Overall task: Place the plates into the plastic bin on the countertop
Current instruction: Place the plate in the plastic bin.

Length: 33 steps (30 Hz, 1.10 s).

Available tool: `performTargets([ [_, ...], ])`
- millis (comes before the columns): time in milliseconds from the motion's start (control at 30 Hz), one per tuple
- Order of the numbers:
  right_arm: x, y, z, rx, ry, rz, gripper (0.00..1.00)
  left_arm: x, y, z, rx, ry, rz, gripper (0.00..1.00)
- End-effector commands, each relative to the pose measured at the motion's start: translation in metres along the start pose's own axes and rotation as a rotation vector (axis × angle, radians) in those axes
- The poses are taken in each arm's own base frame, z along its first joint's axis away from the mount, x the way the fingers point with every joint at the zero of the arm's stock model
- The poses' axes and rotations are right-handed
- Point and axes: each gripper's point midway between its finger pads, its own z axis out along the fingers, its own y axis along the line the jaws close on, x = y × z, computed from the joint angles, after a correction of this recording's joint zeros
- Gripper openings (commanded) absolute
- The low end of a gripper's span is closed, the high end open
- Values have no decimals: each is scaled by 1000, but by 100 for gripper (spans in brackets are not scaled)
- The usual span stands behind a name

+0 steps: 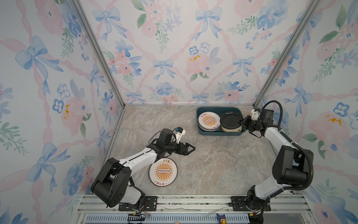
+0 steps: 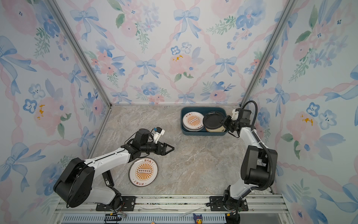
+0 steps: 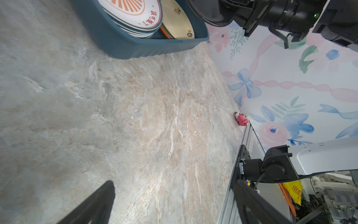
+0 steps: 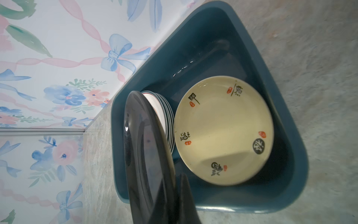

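The dark teal plastic bin stands at the back right of the countertop. It holds a stack of sunburst plates and a pale yellow plate. My right gripper is shut on the rim of a black plate, held tilted over the pale yellow one. Another sunburst plate lies flat near the front. My left gripper hovers just beyond that plate, open and empty.
Floral walls close in the back and both sides. Aluminium rails run along the front with both arm bases on them. A small pink figurine sits at the countertop's right edge. A small blue and yellow toy stands below the front rail.
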Motion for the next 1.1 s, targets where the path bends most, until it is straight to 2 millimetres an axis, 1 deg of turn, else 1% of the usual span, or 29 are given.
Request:
performTargets([
  [0,-5,-16,3,90,12,-13,0,3,7,0,-17,4,9,98],
  [300,-8,-33,18,145,28,1,0,3,6,-1,-18,2,10,98],
  [467,-10,-39,21,169,33,-1,0,4,8,0,-22,5,7,98],
  [800,-7,-59,30,213,54,20,0,4,9,1,-23,8,7,98],
  [1067,-9,-66,41,223,62,41,0,4,9,1,-24,8,7,98],
])
